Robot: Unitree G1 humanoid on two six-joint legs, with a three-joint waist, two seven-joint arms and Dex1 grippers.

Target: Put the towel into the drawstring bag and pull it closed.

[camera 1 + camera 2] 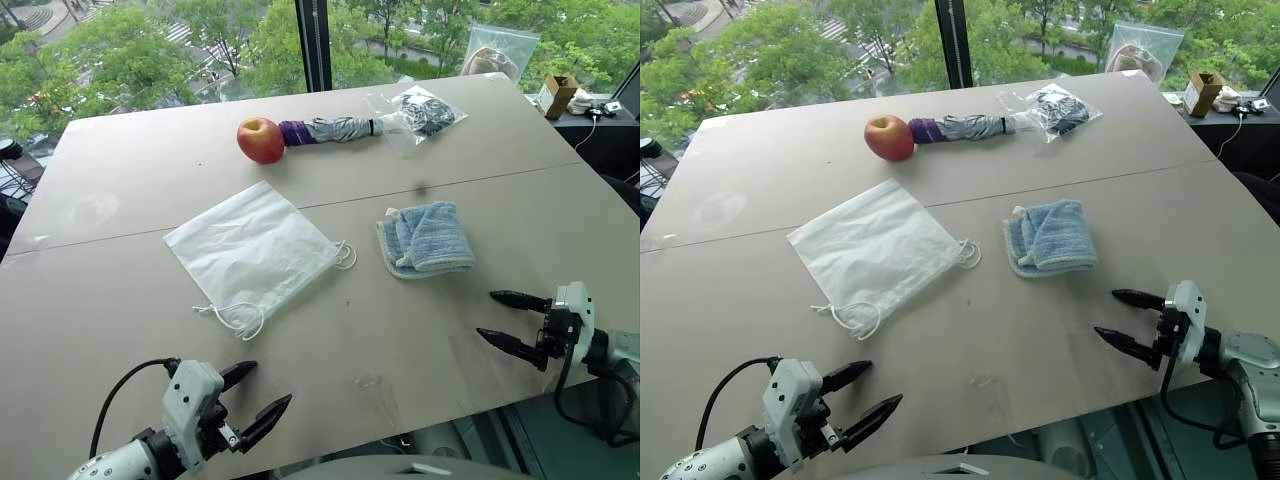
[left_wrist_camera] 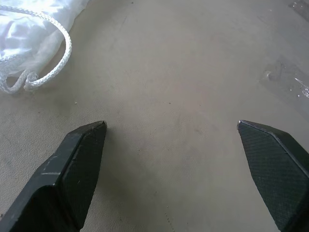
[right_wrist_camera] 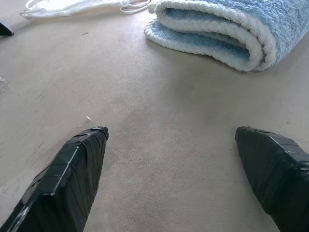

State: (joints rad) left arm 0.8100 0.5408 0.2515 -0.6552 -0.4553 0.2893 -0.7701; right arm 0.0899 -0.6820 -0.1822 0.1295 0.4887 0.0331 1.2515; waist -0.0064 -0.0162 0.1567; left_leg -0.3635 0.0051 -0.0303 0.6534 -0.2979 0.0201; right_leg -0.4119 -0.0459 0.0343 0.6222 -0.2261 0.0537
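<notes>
Tan table point(image 1: 420, 330) by window, trees outside. Towel point(image 1: 428, 238) folded, lying right of centre, outside bag. Bag point(image 1: 250, 250) flat just left of towel, cords point(image 1: 238, 318) loose at near edge. My right gripper point(image 1: 507, 320) near towel, fingers spread wide, empty. My left gripper point(image 1: 255, 394) near bag's cords, fingers wide apart, empty. Far side: apple point(image 1: 260, 140) touching umbrella point(image 1: 330, 130), plastic bag point(image 1: 418, 113) beside.

White-cased left end effector point(image 1: 252, 392), right end effector point(image 1: 502, 317), pointed textured black fingers, black cables, apparently grey forearms
</notes>
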